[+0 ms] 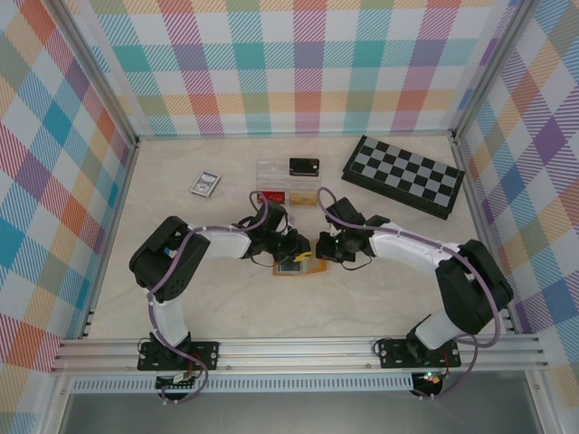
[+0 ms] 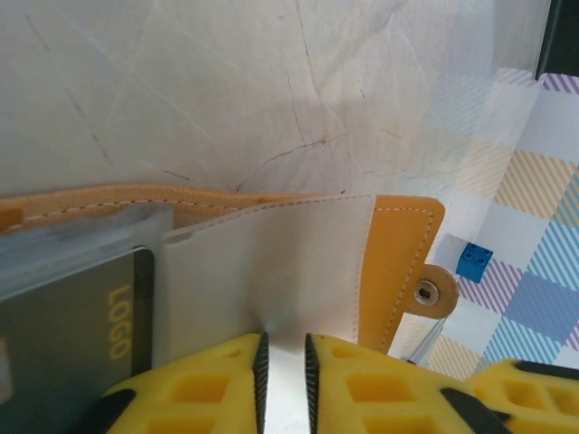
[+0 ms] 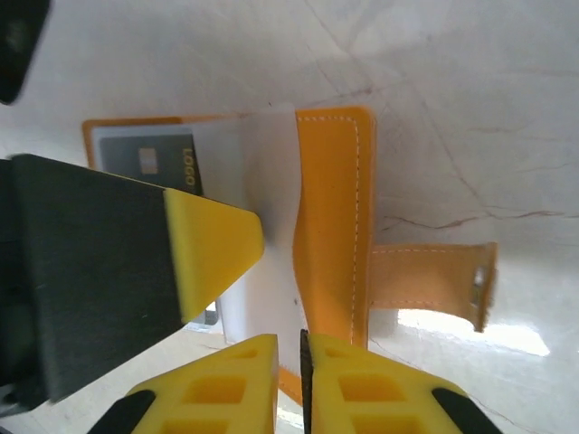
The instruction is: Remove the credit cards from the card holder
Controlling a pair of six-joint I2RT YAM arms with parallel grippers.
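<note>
we see the card holder lying open on the pale table, right between our two arms. our left gripper has its yellow fingers nearly together, pinching the holder's pale inner panel beside a dark card marked logo. our right gripper is just as narrow, nipping the orange cover's edge. the snap strap sticks out, its end curled up.

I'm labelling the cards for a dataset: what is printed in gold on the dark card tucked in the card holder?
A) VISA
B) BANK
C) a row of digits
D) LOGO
D: in the left wrist view the dark card, lying under a clear sleeve of the card holder, reads LOGO in gold letters.
</note>
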